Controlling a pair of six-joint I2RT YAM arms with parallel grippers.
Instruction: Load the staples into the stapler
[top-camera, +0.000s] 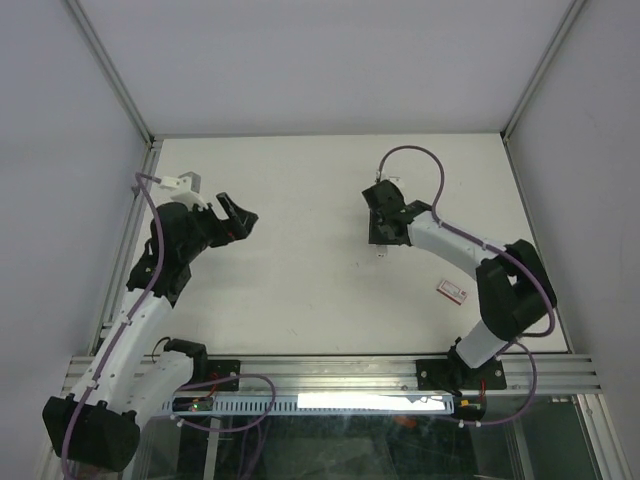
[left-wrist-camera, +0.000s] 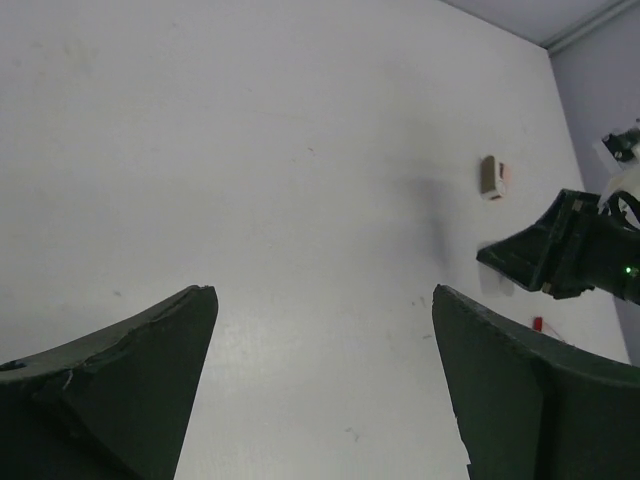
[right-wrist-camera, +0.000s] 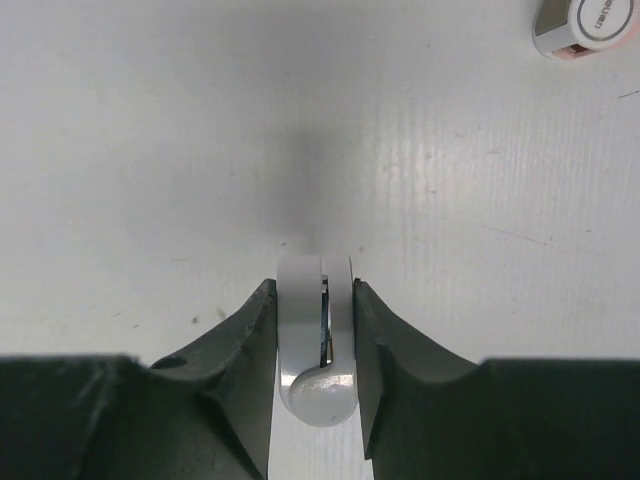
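The white flat table (top-camera: 300, 180) carries both arms at its near edge. The left gripper (left-wrist-camera: 325, 295) hangs above bare table with its jaws released and wide apart. Nothing is between them, and the work is far off to their side.

The right gripper (right-wrist-camera: 315, 290) is low over the table, and its jaws are clenched on the tiny pale grey rectangular mini stapler with a silvery metal strip (right-wrist-camera: 315, 390). One dark finger (right-wrist-camera: 235, 350) presses on each long side of it.

Behind the right jaws, back near the elbow of that arm and well apart from them, lies the small red-and-white flat box (top-camera: 453, 290). I judge that it holds the staples. It looks untouched.

So the task is, I think, only at its beginning: the stapler is gripped, but I see no loose staples anywhere. Opening the stapler, fetching the staples and putting them in are all left to do.

The stapler's long axis runs straight along the fingers. Its rounded end points back toward the wrist and its square end points out just past the fingertips. The side with the metal strip faces up. Whether it rests on the table or is lifted a little, I cannot tell.

Ahead of the right jaws and off to one side lies a small rounded white-and-pink piece (right-wrist-camera: 585, 25). I cannot say what it is.
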